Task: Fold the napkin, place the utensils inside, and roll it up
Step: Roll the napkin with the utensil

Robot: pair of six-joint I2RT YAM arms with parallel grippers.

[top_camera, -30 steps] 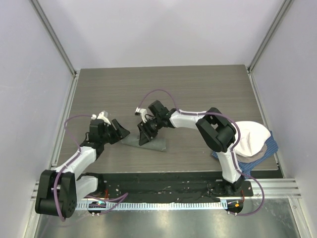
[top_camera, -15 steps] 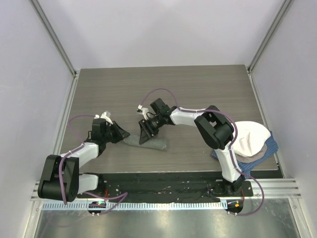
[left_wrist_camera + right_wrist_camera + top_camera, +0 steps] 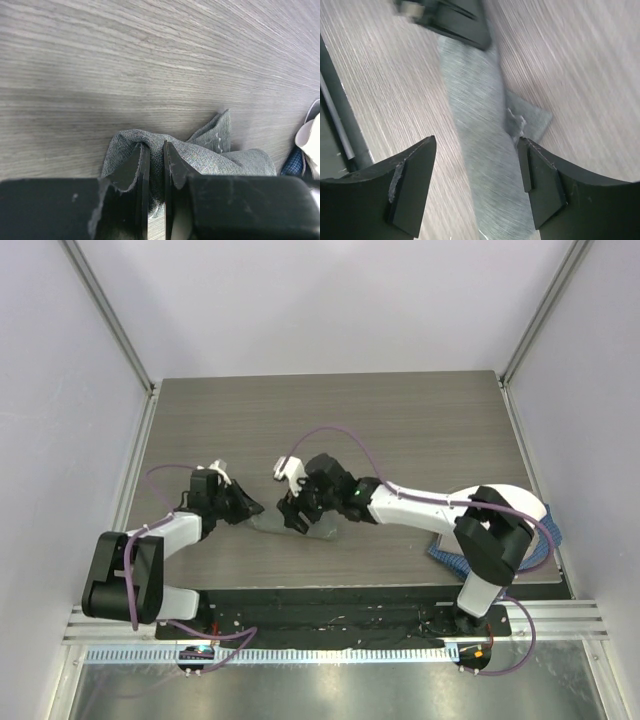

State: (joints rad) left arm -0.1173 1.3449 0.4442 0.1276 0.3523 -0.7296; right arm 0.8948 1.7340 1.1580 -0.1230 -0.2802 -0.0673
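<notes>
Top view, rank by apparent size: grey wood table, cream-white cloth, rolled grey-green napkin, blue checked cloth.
Grey wood table
Cream-white cloth
Then rolled grey-green napkin and blue checked cloth: both partly hidden, so unranked.

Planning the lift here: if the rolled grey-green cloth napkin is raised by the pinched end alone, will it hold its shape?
Probably not: the rolled grey-green cloth napkin bunches in soft folds around the left gripper, so it would likely sag. A loose corner flap sticks out, so it may unroll.
</notes>
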